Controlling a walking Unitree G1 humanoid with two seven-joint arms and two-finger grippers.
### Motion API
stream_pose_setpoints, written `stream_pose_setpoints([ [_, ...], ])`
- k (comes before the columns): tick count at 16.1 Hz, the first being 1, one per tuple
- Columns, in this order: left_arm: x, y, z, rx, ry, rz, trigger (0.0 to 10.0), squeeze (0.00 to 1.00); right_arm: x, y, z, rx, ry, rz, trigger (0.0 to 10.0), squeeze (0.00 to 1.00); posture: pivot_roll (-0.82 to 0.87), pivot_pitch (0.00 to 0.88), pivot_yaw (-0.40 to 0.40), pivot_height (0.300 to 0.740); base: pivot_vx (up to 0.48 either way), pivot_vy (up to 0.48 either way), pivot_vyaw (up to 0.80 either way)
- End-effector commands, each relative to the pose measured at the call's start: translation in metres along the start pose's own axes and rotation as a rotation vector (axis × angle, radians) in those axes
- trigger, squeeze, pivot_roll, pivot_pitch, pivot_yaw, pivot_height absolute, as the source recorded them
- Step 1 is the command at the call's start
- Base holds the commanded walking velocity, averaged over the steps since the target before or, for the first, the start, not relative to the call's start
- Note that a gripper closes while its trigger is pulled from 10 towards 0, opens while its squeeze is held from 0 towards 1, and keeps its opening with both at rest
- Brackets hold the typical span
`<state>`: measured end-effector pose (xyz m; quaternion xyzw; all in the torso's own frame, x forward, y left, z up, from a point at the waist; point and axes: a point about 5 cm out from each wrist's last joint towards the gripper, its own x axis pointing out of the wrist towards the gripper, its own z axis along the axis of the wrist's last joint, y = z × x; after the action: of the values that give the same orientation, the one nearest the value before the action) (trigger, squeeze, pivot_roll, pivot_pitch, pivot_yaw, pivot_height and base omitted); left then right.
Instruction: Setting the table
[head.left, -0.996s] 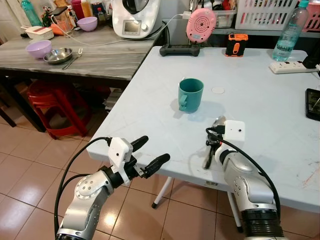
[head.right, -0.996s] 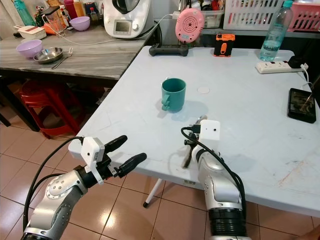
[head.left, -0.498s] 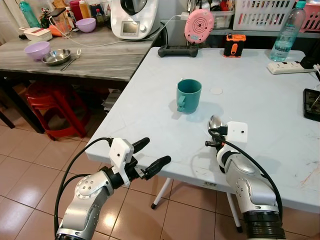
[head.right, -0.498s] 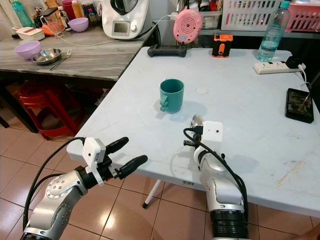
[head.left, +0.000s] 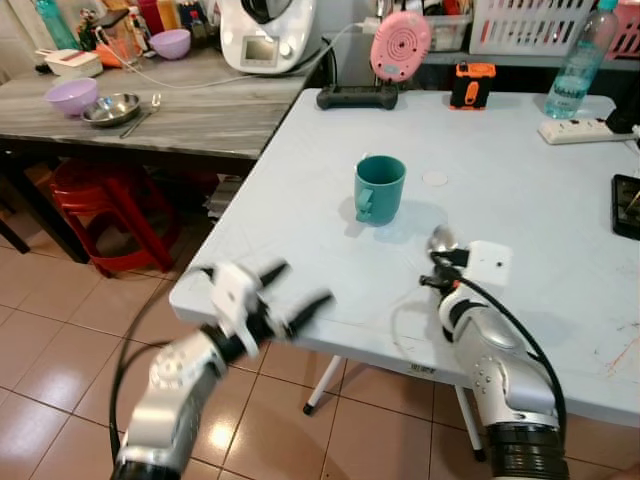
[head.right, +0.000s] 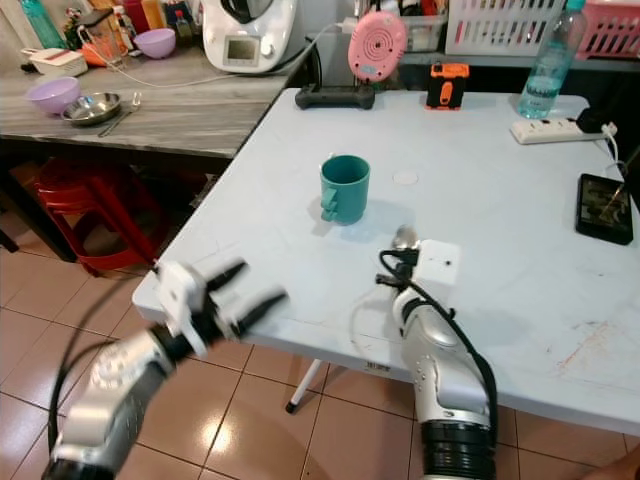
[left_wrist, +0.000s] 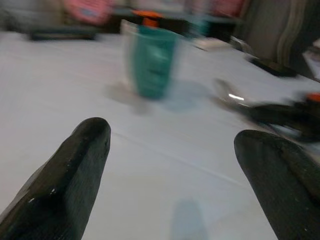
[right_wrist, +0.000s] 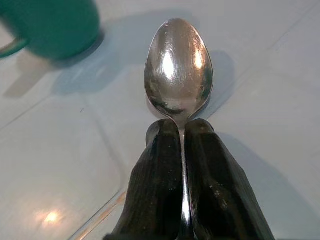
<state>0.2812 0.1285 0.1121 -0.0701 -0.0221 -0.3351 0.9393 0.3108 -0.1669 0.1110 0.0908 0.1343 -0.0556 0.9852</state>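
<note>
- Right hand (right_wrist: 181, 145) is clamped on the spoon (right_wrist: 178, 70). Handle sits pinched between both fingers (right_wrist: 155, 175), bowl sticks out past the tips and faces up. Gripping low on the handle leaves the bowl free, so it can be laid flat without the fingers hitting the counter (head.left: 540, 190).
- Spoon hangs just above the counter, shadow right under it. Probably a low carry for a short set-down.
- Mug (head.left: 379, 188) stands upright ahead of the right hand, off toward the left hand's side, near but not touching. Handle points toward the left hand. Spoon bowl aims just beside it, so my guess is the spoon goes next to the mug as one place setting.
- Left hand (head.left: 285, 295) is spread wide, holding nothing, at the counter's front edge. It's blurred, likely moving. Mug is well ahead of it, between its fingertips (left_wrist: 85, 145) in the wrist view.
- Risk: thin handle in a narrow pinch, could twist on release.
</note>
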Motion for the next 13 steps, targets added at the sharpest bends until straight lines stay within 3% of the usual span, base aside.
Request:
stream_pose_setpoints([
  [1, -0.003, 0.015, 0.004, 0.015, -0.028, 0.129, 10.0, 0.00, -0.004, 0.001, 0.013, 0.005, -0.083, 0.002, 0.0, 0.00, -0.13, 0.072, 0.100, 0.740, 0.000, 0.000, 0.00],
  [4, -0.001, 0.029, 0.005, 0.041, -0.018, 0.310, 10.0, 0.00, -0.013, 0.002, 0.037, -0.035, -0.251, 0.005, 0.0, 0.00, -0.13, 0.072, 0.099, 0.740, 0.000, 0.000, 0.00],
  [5, 0.000, 0.030, 0.004, 0.020, -0.019, 0.339, 10.0, 0.00, -0.015, 0.002, 0.041, -0.063, -0.276, -0.006, 10.0, 0.00, -0.14, 0.071, 0.099, 0.740, 0.000, 0.000, 0.00],
  [9, 0.007, 0.029, 0.005, -0.029, -0.048, 0.362, 10.0, 0.00, -0.021, -0.003, 0.047, -0.093, -0.344, -0.039, 10.0, 0.00, -0.14, 0.070, 0.099, 0.740, 0.000, 0.000, 0.00],
  [11, 0.009, 0.028, 0.006, -0.024, -0.054, 0.355, 10.0, 0.00, -0.021, -0.005, 0.044, -0.078, -0.325, -0.054, 10.0, 0.00, -0.14, 0.070, 0.099, 0.740, 0.000, 0.133, 0.00],
  [13, 0.009, 0.029, 0.005, -0.021, -0.052, 0.365, 10.0, 0.00, -0.021, -0.005, 0.043, -0.076, -0.329, -0.056, 10.0, 0.00, -0.15, 0.073, 0.101, 0.740, 0.000, 0.298, -0.66],
])
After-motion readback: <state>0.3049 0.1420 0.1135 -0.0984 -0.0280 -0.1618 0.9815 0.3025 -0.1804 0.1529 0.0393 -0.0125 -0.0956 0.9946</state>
